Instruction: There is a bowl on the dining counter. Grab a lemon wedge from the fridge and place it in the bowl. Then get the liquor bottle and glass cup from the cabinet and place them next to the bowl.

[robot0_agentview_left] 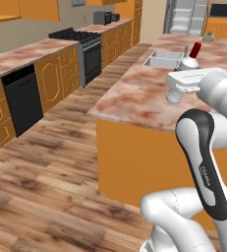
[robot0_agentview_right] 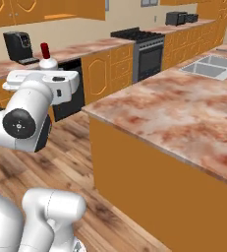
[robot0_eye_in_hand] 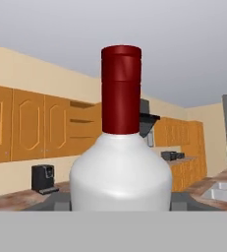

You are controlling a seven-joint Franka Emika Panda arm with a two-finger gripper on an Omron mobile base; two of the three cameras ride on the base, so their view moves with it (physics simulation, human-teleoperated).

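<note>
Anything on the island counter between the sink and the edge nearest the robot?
No. In the right base view the counter is bare marble from the sink to its near edge. The bottle is up at the hand.

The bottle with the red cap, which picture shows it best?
The hand view: the liquor bottle stands close and large, white body and red cap plain. In the left base view and right base view only its top pokes up behind the robot's hand.
</note>
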